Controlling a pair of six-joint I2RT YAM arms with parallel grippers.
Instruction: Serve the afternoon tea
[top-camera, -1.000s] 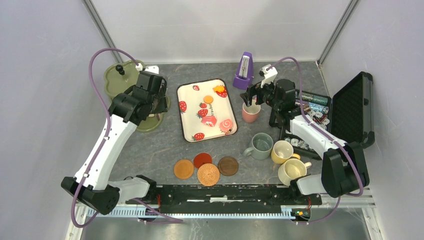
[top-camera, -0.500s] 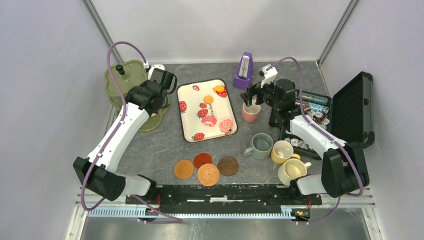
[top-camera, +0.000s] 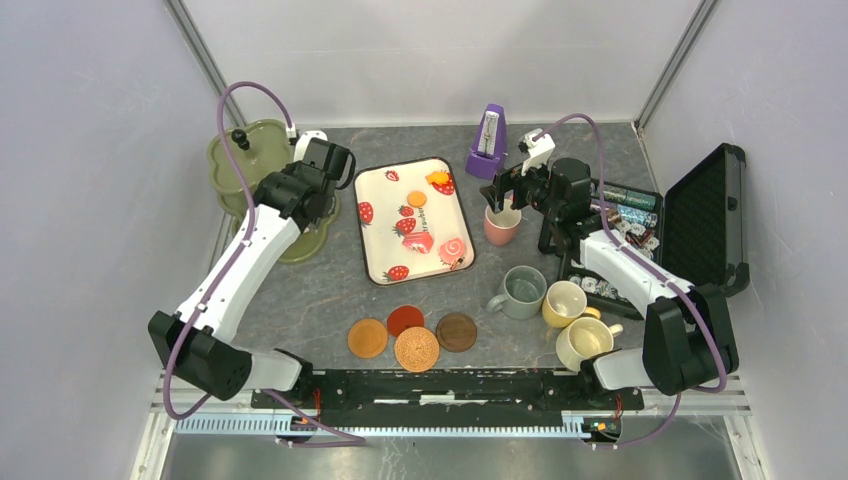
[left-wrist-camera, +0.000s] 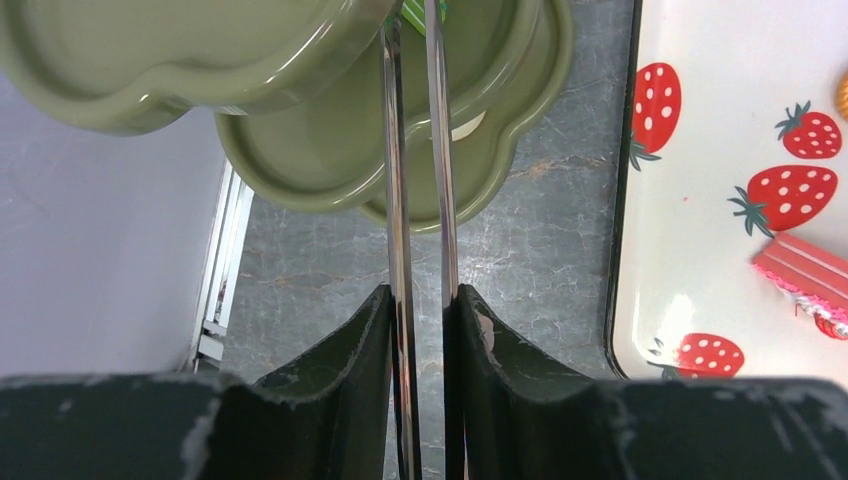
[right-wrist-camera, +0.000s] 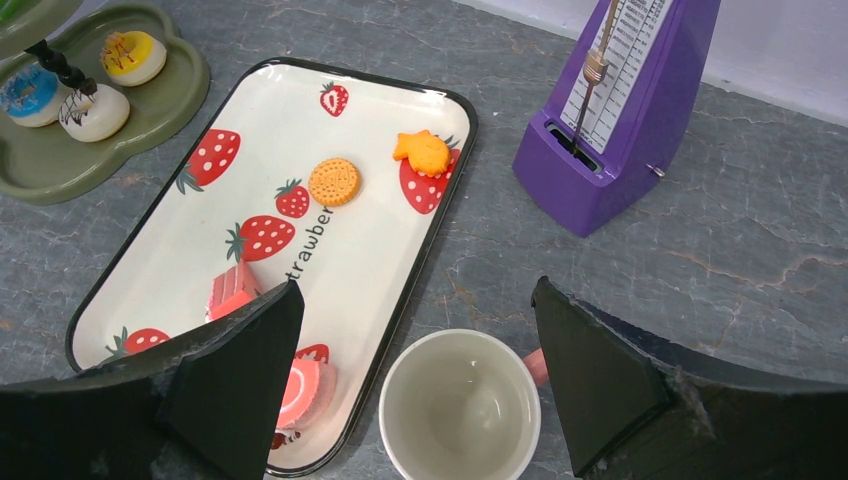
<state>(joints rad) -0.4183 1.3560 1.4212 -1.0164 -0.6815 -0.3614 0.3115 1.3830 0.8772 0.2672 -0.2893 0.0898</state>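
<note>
The strawberry-print tray (right-wrist-camera: 385, 265) reads "strawber" before the round biscuit cuts the word off. The purple metronome (right-wrist-camera: 620, 100) at 1 o'clock bears a scale too fine to read.

Since a second ago the left arm has swung its wrist toward 1 o'clock, nearer the tray; the right arm is unmoved.

The left gripper (left-wrist-camera: 422, 292) has its jaws nearly together, pressed on thin metal tongs (left-wrist-camera: 393, 200) pointing at the olive-green stand (right-wrist-camera: 120, 145) at 10 o'clock. The stand's lower tier holds three pastries (right-wrist-camera: 133, 57), yellow, blue and white.

The tray holds a round biscuit (right-wrist-camera: 333, 181), a fish-shaped biscuit (right-wrist-camera: 422, 152), a pink slice (right-wrist-camera: 232, 290) and a swirl roll (right-wrist-camera: 305, 385).

The right jaws stand wide apart over the empty pink mug (right-wrist-camera: 460, 410). The grey-green mug (top-camera: 522, 291), yellow mug (top-camera: 565, 302) and cream mug (top-camera: 585, 342) sit empty at 4 o'clock. Four coasters (top-camera: 417, 349) lie at 6, and the black case (top-camera: 700, 215) of packets is at 3.
</note>
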